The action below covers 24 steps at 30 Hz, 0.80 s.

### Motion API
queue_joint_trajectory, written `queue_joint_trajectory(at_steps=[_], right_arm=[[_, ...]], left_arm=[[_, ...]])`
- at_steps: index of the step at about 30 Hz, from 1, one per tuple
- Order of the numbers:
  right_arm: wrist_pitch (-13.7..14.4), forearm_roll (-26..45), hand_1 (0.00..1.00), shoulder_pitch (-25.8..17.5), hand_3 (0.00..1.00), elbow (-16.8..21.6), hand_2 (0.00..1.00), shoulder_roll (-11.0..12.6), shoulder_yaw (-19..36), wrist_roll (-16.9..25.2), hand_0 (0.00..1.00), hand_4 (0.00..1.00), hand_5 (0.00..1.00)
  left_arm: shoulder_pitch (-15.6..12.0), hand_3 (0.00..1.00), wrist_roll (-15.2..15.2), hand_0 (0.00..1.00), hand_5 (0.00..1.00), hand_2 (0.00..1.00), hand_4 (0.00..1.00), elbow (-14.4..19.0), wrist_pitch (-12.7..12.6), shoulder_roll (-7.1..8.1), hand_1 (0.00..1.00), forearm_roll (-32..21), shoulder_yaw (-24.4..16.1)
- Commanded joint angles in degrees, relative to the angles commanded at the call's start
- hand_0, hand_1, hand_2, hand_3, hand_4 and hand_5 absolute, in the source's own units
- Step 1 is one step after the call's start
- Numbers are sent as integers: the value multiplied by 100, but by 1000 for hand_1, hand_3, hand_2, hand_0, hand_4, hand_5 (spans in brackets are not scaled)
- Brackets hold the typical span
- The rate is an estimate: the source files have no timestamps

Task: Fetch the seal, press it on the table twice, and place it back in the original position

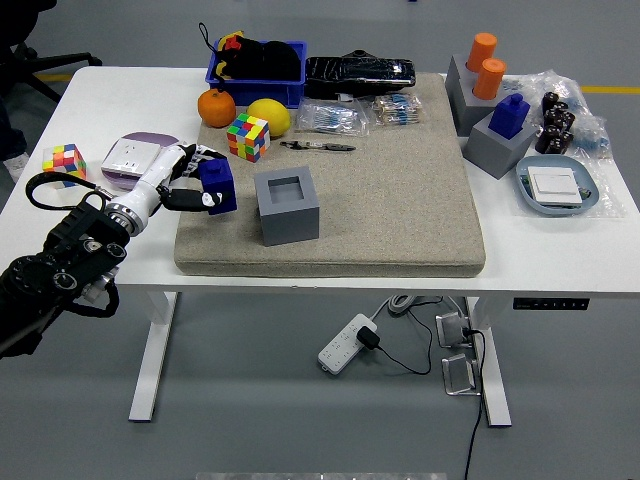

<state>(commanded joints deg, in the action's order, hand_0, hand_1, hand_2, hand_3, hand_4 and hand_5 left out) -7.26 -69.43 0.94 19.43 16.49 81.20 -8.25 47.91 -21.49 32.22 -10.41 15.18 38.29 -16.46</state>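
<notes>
My left hand [190, 185] is shut on the blue seal [217, 186], which sits low at the left edge of the beige mat [400, 190]. Just right of it stands the grey holder block [287, 206] with its square socket empty. The left arm comes in from the lower left corner. The right arm does not show.
Behind the seal lie a colour cube [248, 136], an orange [216, 106], a lemon [270, 117] and a blue bin [256, 60]. A purple-and-white disc [133, 155] and a second cube [63, 159] sit at far left. Other grey blocks with a blue and orange seals stand at back right [500, 130].
</notes>
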Motion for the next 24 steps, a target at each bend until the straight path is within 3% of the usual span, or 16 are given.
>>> queue_joint_trajectory(at_steps=[24], right_arm=[[-4,11,730,5,709,0,696,8,-73,-5,833,744,515]], left_arm=[[-99,599,-53,651,2,543,715,-236,-4,-187,561,-416,307]])
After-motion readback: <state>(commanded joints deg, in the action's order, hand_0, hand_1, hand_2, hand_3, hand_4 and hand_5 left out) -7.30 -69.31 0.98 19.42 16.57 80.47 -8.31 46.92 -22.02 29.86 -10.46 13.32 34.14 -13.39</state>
